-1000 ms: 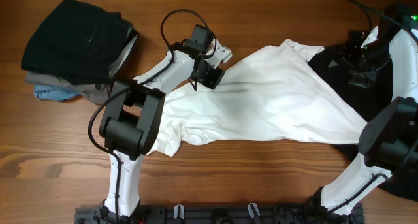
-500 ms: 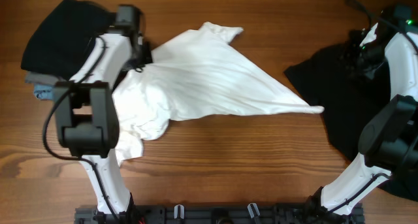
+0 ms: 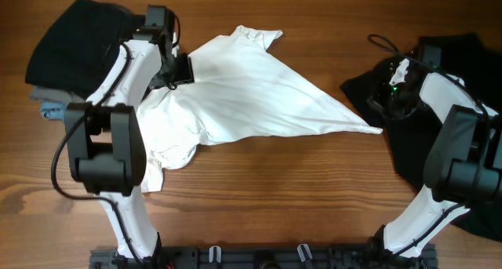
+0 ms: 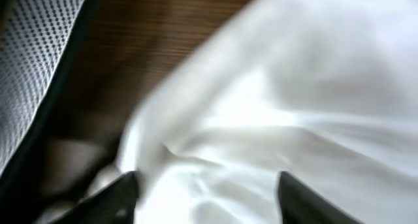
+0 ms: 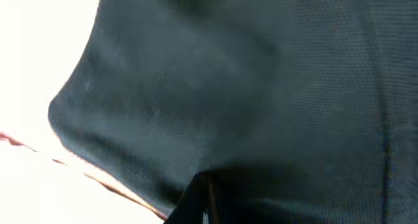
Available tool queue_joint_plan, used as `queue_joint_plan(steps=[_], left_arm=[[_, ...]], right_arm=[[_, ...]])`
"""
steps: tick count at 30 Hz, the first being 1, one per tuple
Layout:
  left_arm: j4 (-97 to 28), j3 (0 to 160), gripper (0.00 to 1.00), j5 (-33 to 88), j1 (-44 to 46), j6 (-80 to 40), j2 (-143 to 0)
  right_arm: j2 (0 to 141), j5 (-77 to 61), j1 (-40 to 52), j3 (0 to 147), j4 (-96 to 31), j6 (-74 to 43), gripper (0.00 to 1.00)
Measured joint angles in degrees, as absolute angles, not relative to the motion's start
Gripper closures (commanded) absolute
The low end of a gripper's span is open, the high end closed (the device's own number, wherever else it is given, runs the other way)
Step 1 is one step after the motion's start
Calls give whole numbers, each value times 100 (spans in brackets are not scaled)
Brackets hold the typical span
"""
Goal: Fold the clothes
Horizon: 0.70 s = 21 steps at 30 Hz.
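White T-shirt (image 3: 251, 104) lies rumpled on the bench's (image 3: 259, 190) far-left half, its tip reaching toward the black garment (image 3: 404, 155) at the right edge; left fingers (image 4: 121, 196) spread over it (just let go, lifting away), right fingers (image 5: 196, 208) clenched down at the black cloth.

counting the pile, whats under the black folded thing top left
Beneath the black folded garment, a grey layer and a light blue piece peek out. Anything else is covered by it and the left arm.

place: robotics lab | cues: wooden table (image 3: 267, 198), left arm (image 3: 106, 147), right arm (image 3: 463, 155)
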State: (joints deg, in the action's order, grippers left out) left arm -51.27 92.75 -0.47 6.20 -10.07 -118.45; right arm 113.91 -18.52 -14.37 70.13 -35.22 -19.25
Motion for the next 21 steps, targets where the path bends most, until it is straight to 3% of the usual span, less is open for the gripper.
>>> queue_joint_plan(steps=[6, 11, 15, 21], left_arm=[[-5369, 9275, 20, 12, 832, -978, -10768], [-5776, 9288, 18, 21, 908, -976, -9778], [-6025, 9288, 16, 32, 910, -976, -9303], [-6060, 9288, 16, 36, 910, -976, -9120]], right_arm=[[11349, -982, -2003, 6978, -2823, -2694, 96], [11356, -392, -3573, 6967, -2403, -3061, 96], [11358, -648, -4591, 7004, -2349, -2862, 62], [11286, -2088, -4633, 7450, -2541, -2082, 46]])
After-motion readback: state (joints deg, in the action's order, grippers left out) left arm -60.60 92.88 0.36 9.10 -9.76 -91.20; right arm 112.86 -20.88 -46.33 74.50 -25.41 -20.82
